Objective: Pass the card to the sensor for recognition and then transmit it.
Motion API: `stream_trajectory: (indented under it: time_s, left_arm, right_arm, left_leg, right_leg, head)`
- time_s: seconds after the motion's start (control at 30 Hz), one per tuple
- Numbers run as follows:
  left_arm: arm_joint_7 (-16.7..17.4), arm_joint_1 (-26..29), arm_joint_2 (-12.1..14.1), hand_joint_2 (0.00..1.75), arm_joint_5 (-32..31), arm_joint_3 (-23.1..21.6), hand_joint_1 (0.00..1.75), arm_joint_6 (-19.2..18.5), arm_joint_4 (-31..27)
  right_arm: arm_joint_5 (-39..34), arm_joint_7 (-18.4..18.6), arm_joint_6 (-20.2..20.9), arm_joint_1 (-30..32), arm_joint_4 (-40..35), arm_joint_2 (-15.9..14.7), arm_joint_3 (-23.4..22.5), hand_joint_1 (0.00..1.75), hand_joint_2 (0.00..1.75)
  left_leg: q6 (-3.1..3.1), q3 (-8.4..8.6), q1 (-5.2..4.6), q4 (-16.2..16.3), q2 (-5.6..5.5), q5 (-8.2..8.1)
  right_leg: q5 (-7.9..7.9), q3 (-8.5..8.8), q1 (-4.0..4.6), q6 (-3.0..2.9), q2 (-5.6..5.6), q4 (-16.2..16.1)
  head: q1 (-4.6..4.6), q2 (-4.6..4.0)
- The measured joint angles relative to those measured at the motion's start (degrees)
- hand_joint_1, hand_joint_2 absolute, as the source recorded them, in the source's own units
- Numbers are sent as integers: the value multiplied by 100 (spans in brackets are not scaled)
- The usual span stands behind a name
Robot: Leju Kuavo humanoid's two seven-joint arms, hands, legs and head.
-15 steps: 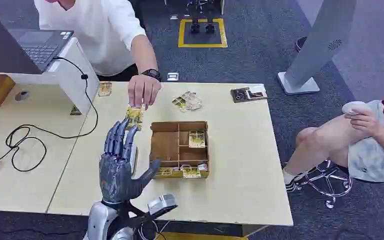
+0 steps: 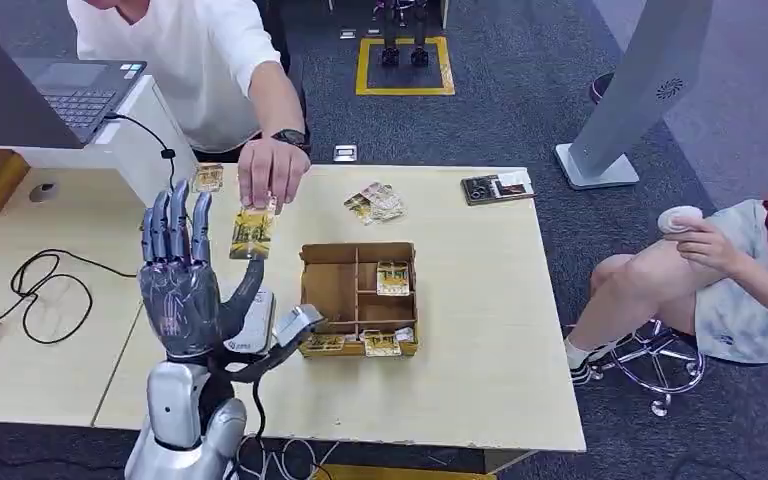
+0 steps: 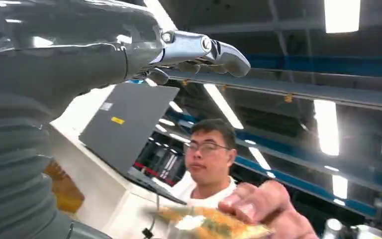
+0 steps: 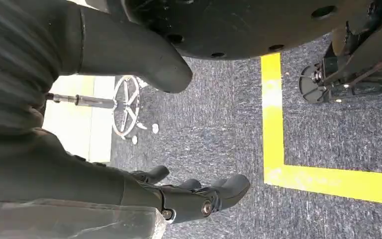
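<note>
The left hand [image 2: 182, 285] has risen toward the frame's upper left, fingers apart and empty. The person's hand [image 2: 272, 172] now dangles the card [image 2: 251, 234] just beside it, ready for handover.

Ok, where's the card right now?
In the head view the card hangs from a person's hand above the table, just right of the robot's raised left hand and left of the wooden box.

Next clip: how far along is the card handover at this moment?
Under way: the card still hangs from the person's hand above the table, so the handover isn't complete. In hand: nothing; the left hand is raised, fingers spread, beside the card. The right hand hangs over the floor. Left: taking the card; whether sensor recognition happened can't be told.
</note>
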Motion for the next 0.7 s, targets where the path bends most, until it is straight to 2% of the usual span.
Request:
stream_trajectory:
  time_s: [0.13,0.17,0.2,0.23,0.27,0.43,0.7]
  left_arm:
    - [33,-39,101,175,-2,-9,0,0,50]
    - [130,-52,134,175,-2,-22,0,0,66]
    - [259,-70,186,175,-2,-64,24,0,87]
    - [391,-80,245,175,-2,-118,59,0,105]
    - [477,-86,289,175,-2,-153,175,0,122]
    - [824,-93,413,175,-2,-400,175,0,197]
    - [877,-106,496,175,17,-568,175,0,262]
  right_arm:
    - [0,9,7,-4,0,-7,22,0,175]
    - [-2,9,9,-3,0,-9,31,0,175]
    - [-4,9,13,-4,0,-11,42,0,175]
    - [-7,9,13,-5,0,-13,53,0,175]
    - [-7,9,15,-5,0,-15,57,0,175]
    - [-15,9,24,-6,0,-17,63,0,175]
    - [-17,9,24,-7,0,-17,70,0,175]
  left_leg:
    - [0,-1,0,0,0,0]
    - [0,-1,-1,0,0,0]
    - [0,0,-1,0,0,0]
    - [0,0,-1,0,0,0]
    - [0,0,-1,0,0,0]
    - [0,0,-1,0,0,0]
    - [0,0,-1,0,1,0]
  right_leg:
    - [0,0,0,0,0,0]
    - [0,0,0,0,0,0]
    - [0,0,0,0,0,0]
    - [0,0,0,0,0,0]
    - [0,0,-1,0,0,-1]
    - [0,0,-1,0,0,0]
    - [0,0,0,0,1,0]
  head:
    - [0,0]
    - [2,0]
    - [0,0]
    - [0,0]
    - [0,0]
    - [0,0]
    - [0,0]
